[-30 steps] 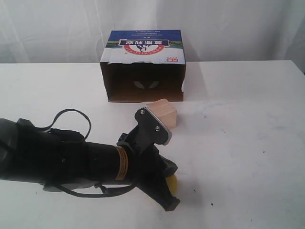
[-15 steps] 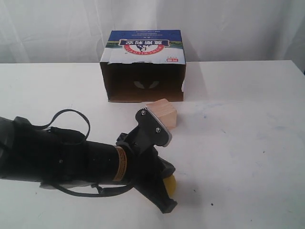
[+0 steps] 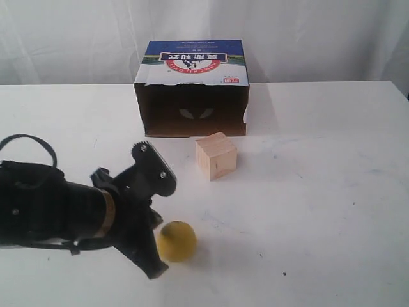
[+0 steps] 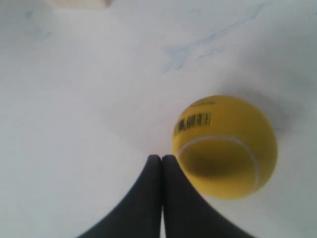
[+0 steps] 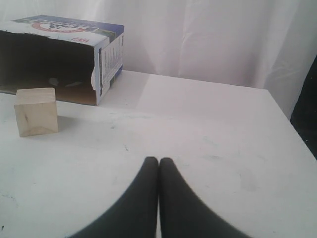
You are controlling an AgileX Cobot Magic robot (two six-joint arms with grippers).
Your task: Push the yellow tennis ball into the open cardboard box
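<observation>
1 yellow tennis ball (image 3: 177,241) — 1 cardboard box (image 3: 192,61) — 1 wooden cube (image 3: 216,156)

Wooden cube (image 3: 216,155) just before box (image 3: 192,110) mouth — open table (image 3: 319,192) beside it

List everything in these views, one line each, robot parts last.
yellow tennis ball: one, mustard yellow, on the table near the front, close beside the left gripper
wooden cube: one, pale wood, between ball and box, just before the box's opening
open cardboard box: one, brown with a blue-and-white printed top, at the back of the table
table: one, white, under everything
curtain: white, behind the table
left gripper: one, black, shut, empty
right gripper: one, black, shut, empty, above the table
</observation>
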